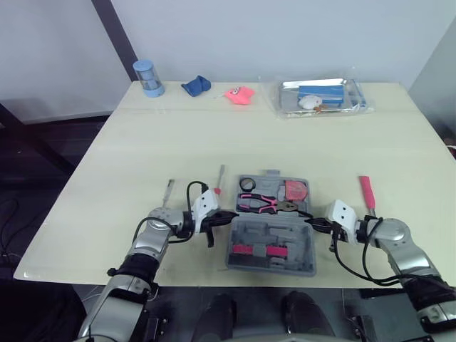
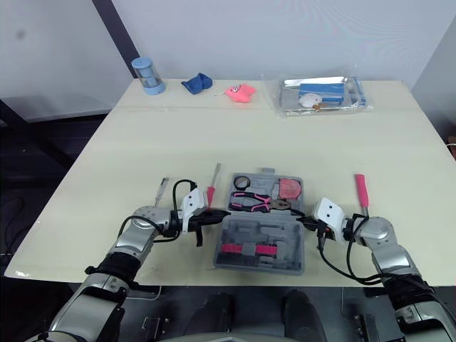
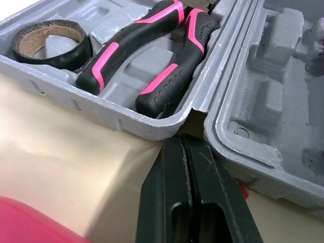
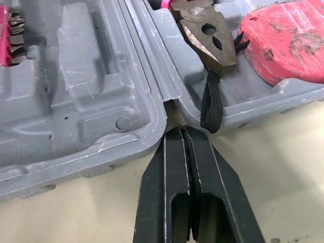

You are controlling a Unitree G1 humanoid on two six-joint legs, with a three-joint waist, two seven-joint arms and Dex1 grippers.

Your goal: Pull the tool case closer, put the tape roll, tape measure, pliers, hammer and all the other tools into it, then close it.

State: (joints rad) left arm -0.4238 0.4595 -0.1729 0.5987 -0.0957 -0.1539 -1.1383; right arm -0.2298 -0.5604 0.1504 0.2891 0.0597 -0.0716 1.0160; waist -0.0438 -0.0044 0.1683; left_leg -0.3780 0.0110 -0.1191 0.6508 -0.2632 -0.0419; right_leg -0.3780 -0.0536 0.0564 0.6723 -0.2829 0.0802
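Grey moulded plastic: the tool case (image 1: 285, 231) lies open near the front edge of the table (image 1: 214, 135), hinge line running L–R, w/ one gripper at each end of it. The left gripper (image 3: 182, 144) has its fingers pressed together, nothing held, tips at the gap where the two shells meet. The right gripper (image 4: 180, 134) is the same: closed tight, empty, tips at the hinge notch on its side. So the case sits directly btwn the two, both arms about equally near. Far shell holds the tape roll (image 3: 76, 53) (black, cardboard core), pliers (image 3: 167, 81) (black/pink rubbery grips, worn steel nose) and red tape measure (image 4: 288, 40), scuffed, w/ a black strap (image 4: 211, 101) draped over the rim. Near shell: ribbed recesses, pink bits (image 1: 244, 249). Outside the case: screwdriver (image 1: 219, 182) just beyond the left gripper, long axis pointing away from the robot; small metal tool (image 1: 168, 191) further L; pink-handled tool (image 1: 366, 192) beside the right gripper, also lying fore-aft. Judgement: L arm is nearer for the screwdriver, R arm for the pink-handled tool; fingers need to open first.
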